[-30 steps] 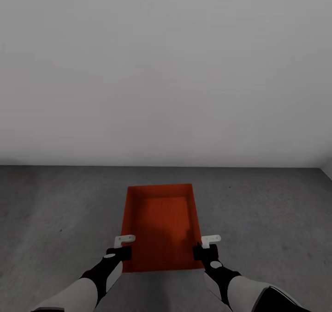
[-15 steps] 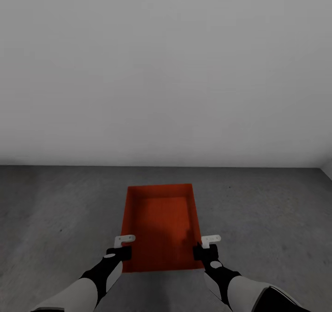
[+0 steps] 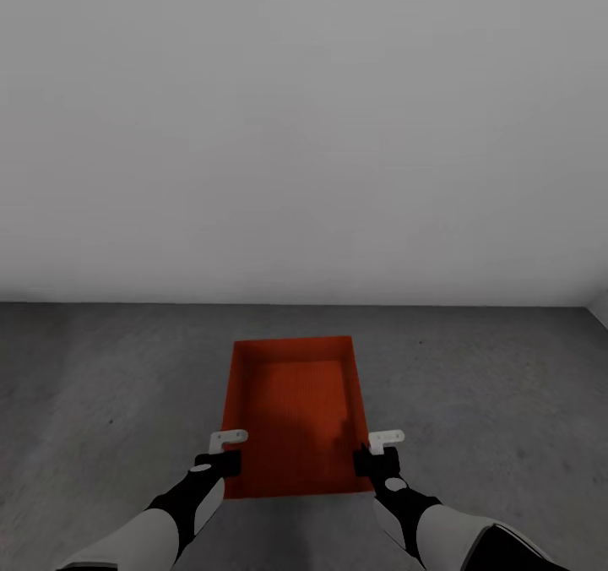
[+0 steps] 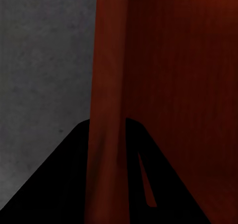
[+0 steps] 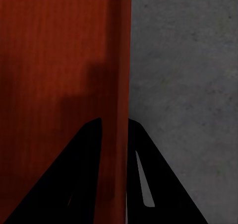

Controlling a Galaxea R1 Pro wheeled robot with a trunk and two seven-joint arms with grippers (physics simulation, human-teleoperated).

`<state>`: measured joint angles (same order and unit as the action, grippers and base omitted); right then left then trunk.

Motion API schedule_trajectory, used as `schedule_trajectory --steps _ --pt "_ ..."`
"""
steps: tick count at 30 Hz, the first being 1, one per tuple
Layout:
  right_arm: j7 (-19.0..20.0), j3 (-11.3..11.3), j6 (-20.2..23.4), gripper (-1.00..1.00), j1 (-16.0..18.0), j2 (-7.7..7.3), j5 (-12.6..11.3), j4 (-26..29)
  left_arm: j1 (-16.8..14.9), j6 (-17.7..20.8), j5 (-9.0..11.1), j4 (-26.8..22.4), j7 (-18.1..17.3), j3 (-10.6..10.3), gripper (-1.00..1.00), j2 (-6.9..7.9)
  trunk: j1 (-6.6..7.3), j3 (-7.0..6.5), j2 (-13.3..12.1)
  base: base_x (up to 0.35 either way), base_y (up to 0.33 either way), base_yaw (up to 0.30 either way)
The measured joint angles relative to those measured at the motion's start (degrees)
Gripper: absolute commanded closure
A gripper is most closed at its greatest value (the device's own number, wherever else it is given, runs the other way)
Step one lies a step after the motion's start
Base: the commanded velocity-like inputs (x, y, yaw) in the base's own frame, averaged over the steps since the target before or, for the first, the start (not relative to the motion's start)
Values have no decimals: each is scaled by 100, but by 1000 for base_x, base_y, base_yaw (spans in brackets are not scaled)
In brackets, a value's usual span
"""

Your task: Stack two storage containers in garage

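One orange-red storage container (image 3: 294, 410) lies lengthwise ahead of me over the dark grey concrete floor (image 3: 101, 385) of the garage. My left gripper (image 3: 226, 461) is shut on its left wall near the close corner. In the left wrist view that wall (image 4: 106, 110) runs between the black fingers (image 4: 59, 184). My right gripper (image 3: 370, 459) is shut on the right wall (image 5: 118, 85) the same way. The bin is open-topped and holds nothing. Whether it rests on the floor or hangs just above it I cannot tell. The second container is out of view.
A plain white wall (image 3: 304, 132) rises behind the container, meeting the floor a short way past its far end. Bare concrete spreads to both sides. A wall corner (image 3: 599, 309) shows at the far right.
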<state>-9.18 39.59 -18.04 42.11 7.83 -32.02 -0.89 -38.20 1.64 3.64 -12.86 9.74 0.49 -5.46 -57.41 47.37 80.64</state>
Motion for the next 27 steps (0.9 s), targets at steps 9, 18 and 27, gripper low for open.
schedule_trajectory --steps 9,18,27 --pt "0 -2 0 100 0 0 3 -1 0 -2 -6 2 -3 7 100 0 -176 144 322 0 0 0" --pt "1 4 -4 100 0 0 -8 -1 0 -1 -10 -3 -2 7 100 -1 -176 144 322 0 0 0" --pt "1 6 3 100 0 0 -6 0 0 -2 -2 3 -2 5 100 0 -176 144 322 0 0 0"
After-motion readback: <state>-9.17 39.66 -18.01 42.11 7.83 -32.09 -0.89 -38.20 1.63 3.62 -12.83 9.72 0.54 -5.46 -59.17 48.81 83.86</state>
